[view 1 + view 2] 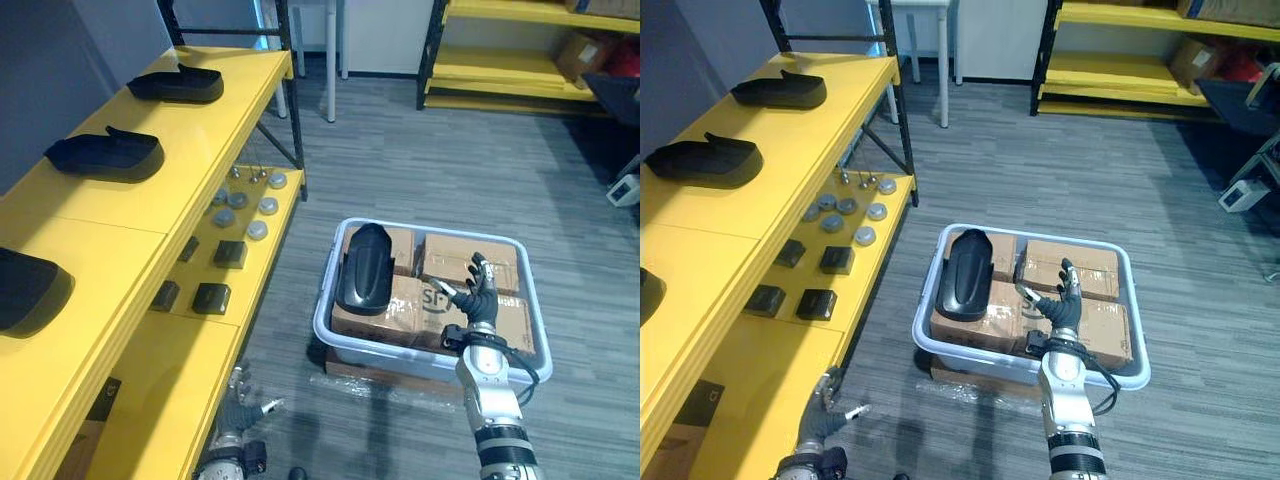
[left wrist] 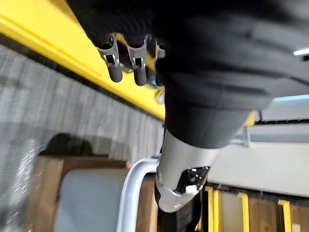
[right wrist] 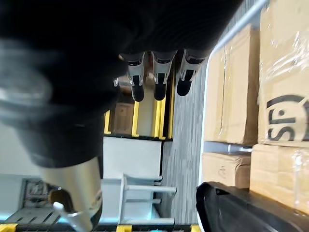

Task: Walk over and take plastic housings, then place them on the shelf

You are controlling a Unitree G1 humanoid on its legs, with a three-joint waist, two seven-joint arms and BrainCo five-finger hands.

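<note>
A black plastic housing [image 1: 362, 268] lies on cardboard boxes [image 1: 470, 262] inside a pale bin [image 1: 432, 228] on the floor; it also shows in the right wrist view [image 3: 246, 208]. My right hand [image 1: 476, 296] hovers over the boxes just right of that housing, open with fingers spread and holding nothing. Three more black housings [image 1: 178, 85] [image 1: 105, 155] [image 1: 30, 290] rest on the top level of the yellow shelf [image 1: 180, 180] at the left. My left hand [image 1: 240, 405] hangs low beside the shelf's lower level, open and holding nothing.
The shelf's lower level carries small black blocks [image 1: 212, 297] and grey round discs [image 1: 245, 210]. Another yellow rack [image 1: 500, 70] with a cardboard box [image 1: 585, 50] stands at the back right. White table legs [image 1: 335, 40] stand at the back. Grey floor lies between shelf and bin.
</note>
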